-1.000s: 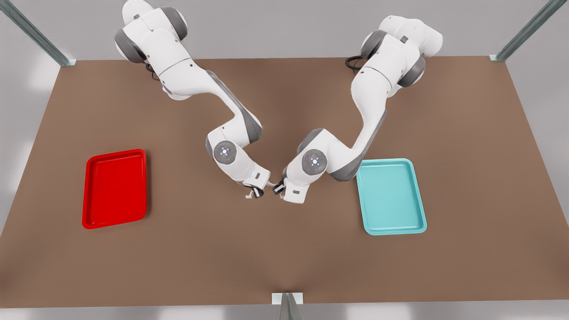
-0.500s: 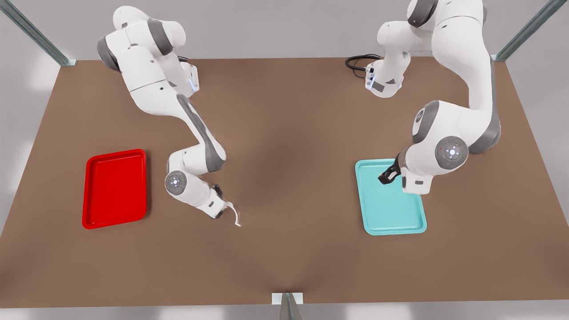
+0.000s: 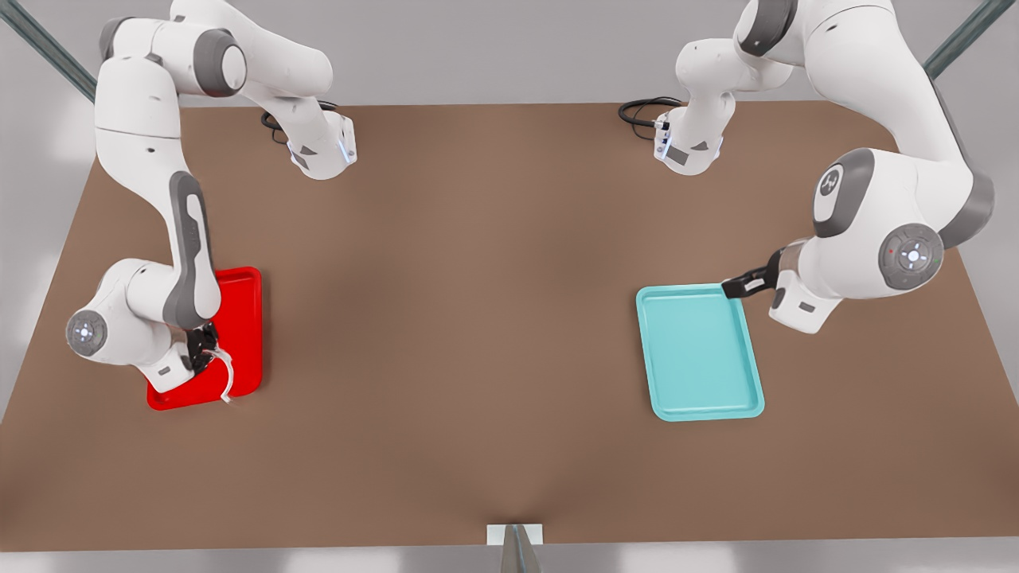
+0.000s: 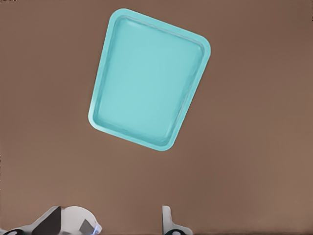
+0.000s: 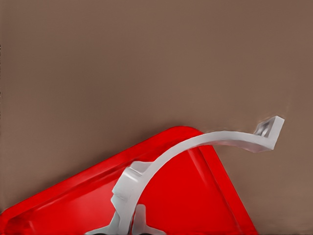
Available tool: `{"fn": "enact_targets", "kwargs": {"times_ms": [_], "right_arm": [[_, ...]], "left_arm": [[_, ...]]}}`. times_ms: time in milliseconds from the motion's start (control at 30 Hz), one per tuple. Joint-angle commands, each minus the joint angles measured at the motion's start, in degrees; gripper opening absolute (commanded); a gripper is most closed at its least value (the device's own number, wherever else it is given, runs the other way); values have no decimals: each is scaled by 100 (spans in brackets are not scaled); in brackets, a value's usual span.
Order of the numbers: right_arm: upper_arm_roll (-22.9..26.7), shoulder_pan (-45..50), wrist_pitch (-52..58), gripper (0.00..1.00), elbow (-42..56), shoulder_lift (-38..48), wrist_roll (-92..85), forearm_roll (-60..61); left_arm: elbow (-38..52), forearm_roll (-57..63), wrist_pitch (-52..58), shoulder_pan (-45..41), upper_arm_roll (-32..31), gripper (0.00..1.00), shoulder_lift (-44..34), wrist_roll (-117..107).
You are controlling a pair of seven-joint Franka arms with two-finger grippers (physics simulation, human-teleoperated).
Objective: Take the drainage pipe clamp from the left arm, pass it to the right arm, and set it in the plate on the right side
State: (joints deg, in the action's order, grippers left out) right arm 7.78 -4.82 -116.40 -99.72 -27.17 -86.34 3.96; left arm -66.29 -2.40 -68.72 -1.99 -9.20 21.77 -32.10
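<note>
Here, seen from above in the front view, a brown tabletop [image 3: 509,334] carries two shallow trays, well apart, with a white robot arm reaching over each.

On the front view's left lies the plate [image 3: 239,294], a bright red rectangular tray with rounded corners and a raised rim. The right arm [image 3: 187,239] bends down over it, and the right gripper [image 3: 204,352] hangs above the plate's near portion. Its black fingers are clamped on the drainage pipe clamp [image 3: 225,374], a thin white arc-shaped strip. The clamp curves down from the fingers toward the plate's near corner, its free end close to the rim. Whether that end touches the plate cannot be told.

In the right wrist view the drainage pipe clamp [image 5: 195,147] sweeps out from the camera's edge as a pale arc with a short flat tab at its far end. Most of the arc is over the red plate [image 5: 186,205], while the tab reaches past the plate's rounded corner, over bare tabletop.

On the front view's right lies a teal tray [image 3: 699,354] of like size. The left arm [image 3: 884,239] waits beside it, and the left gripper [image 3: 742,285] sits at the tray's far corner. Its dark fingers are apart. The left wrist view looks down on the teal tray [image 4: 149,81] against the brown surface.
</note>
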Motion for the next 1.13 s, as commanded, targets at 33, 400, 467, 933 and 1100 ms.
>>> {"fn": "enact_targets", "kwargs": {"times_ms": [33,400,467,933,1100], "right_arm": [[260,-107,170,21,-92,19,-550,-115],[277,-476,152,100,-443,-113,-674,-211],[277,-476,144,100,-435,-157,-674,-203],[163,1791,3475,100,1825,1389,6998,-844],[189,1835,3712,100,1446,2102,7404,-774]], "left_arm": [[3,-6,166,-11,-12,100,-15,1750],[11,-6,184,33,-3,100,-15,1777],[11,-6,184,33,-3,100,-15,1777],[11,-15,193,15,-3,100,-15,1768],[11,-15,193,6,-3,100,-15,1768]]}}
